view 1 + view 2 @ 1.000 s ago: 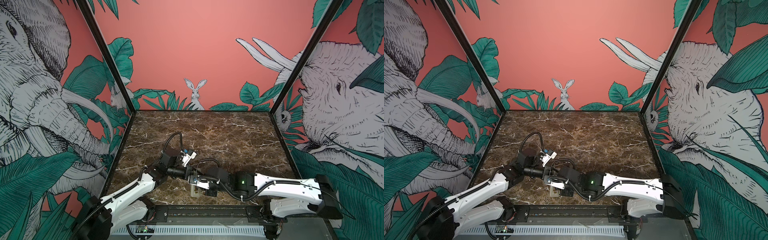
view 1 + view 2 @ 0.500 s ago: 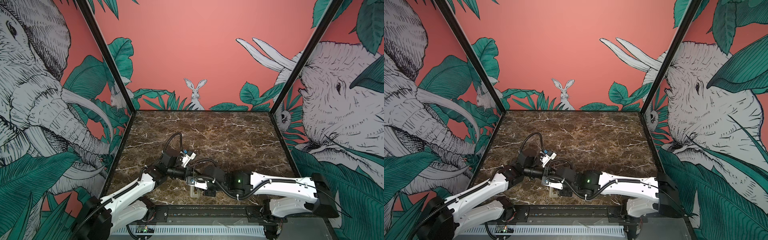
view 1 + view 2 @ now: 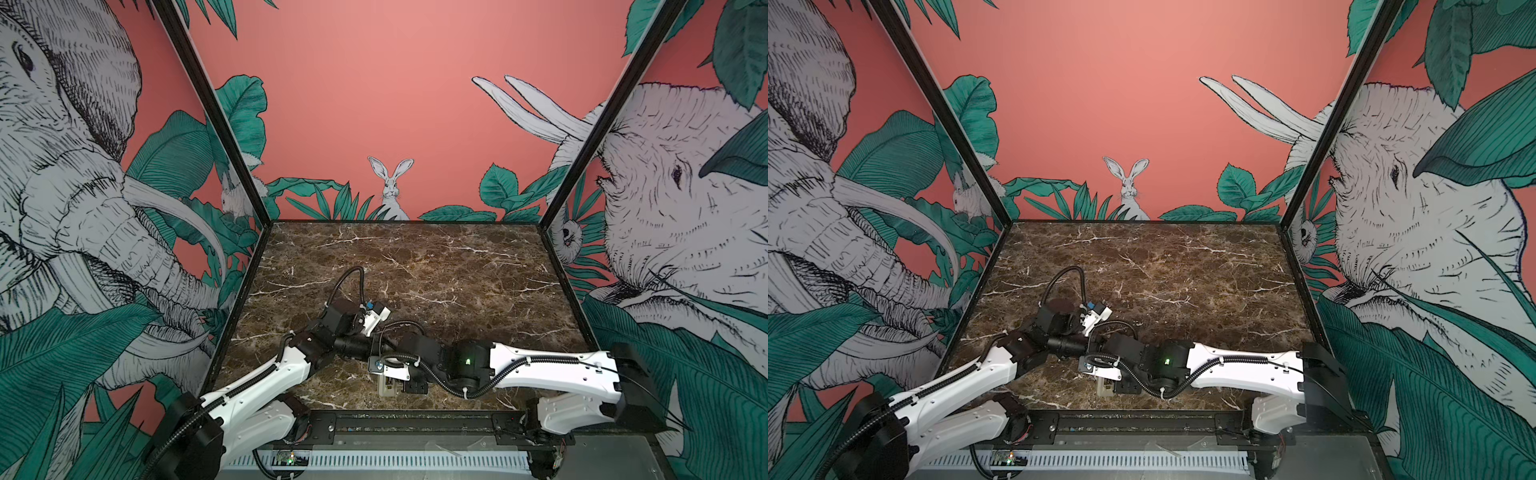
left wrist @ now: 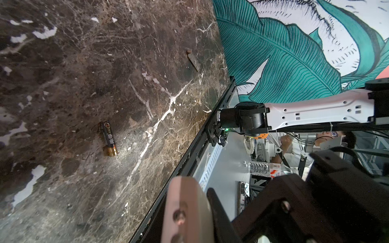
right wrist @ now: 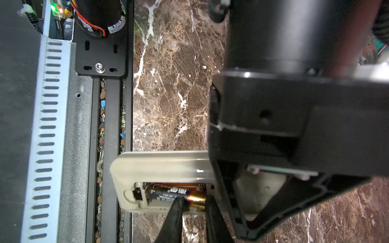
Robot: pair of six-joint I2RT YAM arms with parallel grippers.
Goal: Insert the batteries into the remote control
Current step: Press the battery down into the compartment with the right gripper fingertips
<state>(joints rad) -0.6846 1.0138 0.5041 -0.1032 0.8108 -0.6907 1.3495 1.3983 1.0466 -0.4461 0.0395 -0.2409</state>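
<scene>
Btwn right tool [image 5: 193, 203] tips: batt [image 5: 166, 192] gold end, inside remote [image 5: 160, 164] bay.

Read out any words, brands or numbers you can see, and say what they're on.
No text is legible anywhere.
White print on the battery in the remote control: too blurred to read.
Pale characters on the loose battery: too small to read.
Red-and-white label on the bottle: unreadable.

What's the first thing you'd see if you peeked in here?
A huge drawn elephant fills the left wall and another huge animal the right, with a rabbit on the pink back wall. At the front of the marble table, two robot arms meet, and the right claw is at a battery lying in the remote control.
</scene>
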